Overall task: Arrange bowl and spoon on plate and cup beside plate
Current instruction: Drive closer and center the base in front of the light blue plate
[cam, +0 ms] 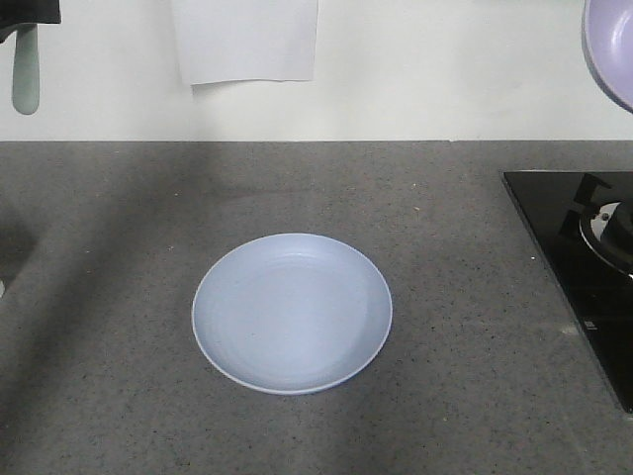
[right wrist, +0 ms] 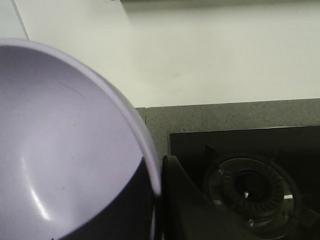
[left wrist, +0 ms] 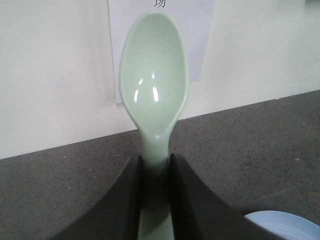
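The pale blue plate (cam: 292,313) lies flat in the middle of the grey counter. My left gripper (left wrist: 156,165) is shut on the handle of the mint-green spoon (left wrist: 154,85), whose head points away from me; in the front view the spoon (cam: 26,69) hangs in the air at the top left corner. My right gripper (right wrist: 157,190) is shut on the rim of the lavender bowl (right wrist: 65,150), one finger inside and one outside; the bowl (cam: 611,45) is held tilted in the air at the top right. The cup is out of view.
A black glass hob (cam: 584,267) with a gas burner (right wrist: 252,187) occupies the counter's right side. A white wall runs along the back, with a sheet of paper (cam: 247,40) stuck on it. A corner of the plate (left wrist: 285,225) shows below the left gripper.
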{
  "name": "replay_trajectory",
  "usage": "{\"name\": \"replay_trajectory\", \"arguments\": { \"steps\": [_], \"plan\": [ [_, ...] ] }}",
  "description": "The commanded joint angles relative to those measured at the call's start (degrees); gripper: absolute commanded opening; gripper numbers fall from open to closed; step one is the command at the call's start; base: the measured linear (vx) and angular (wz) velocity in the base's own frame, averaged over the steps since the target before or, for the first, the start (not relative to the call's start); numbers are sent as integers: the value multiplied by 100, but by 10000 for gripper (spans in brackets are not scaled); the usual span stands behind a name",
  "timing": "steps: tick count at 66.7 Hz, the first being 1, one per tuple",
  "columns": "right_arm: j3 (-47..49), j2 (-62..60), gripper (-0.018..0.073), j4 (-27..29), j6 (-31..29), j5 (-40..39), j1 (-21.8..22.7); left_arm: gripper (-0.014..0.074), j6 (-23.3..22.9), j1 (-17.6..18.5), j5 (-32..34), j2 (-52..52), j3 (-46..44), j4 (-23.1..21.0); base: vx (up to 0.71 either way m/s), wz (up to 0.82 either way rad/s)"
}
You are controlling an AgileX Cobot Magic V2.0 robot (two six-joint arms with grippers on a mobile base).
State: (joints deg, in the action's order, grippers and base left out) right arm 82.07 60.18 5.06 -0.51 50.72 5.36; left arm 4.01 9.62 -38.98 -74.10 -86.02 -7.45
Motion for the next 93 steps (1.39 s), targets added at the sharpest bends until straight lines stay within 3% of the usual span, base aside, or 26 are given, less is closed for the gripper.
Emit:
{"name": "replay_trajectory", "arguments": {
  "steps": [1,93],
  "plan": [
    [131,-58,-11,18,-29,-449,17,-6,-7,33,401,137,-155,-94,2,-2],
    [131,-58,-11,18,-29,-449,17,-6,-7,33,401,137,-155,-94,1,-2]
  ]
}}
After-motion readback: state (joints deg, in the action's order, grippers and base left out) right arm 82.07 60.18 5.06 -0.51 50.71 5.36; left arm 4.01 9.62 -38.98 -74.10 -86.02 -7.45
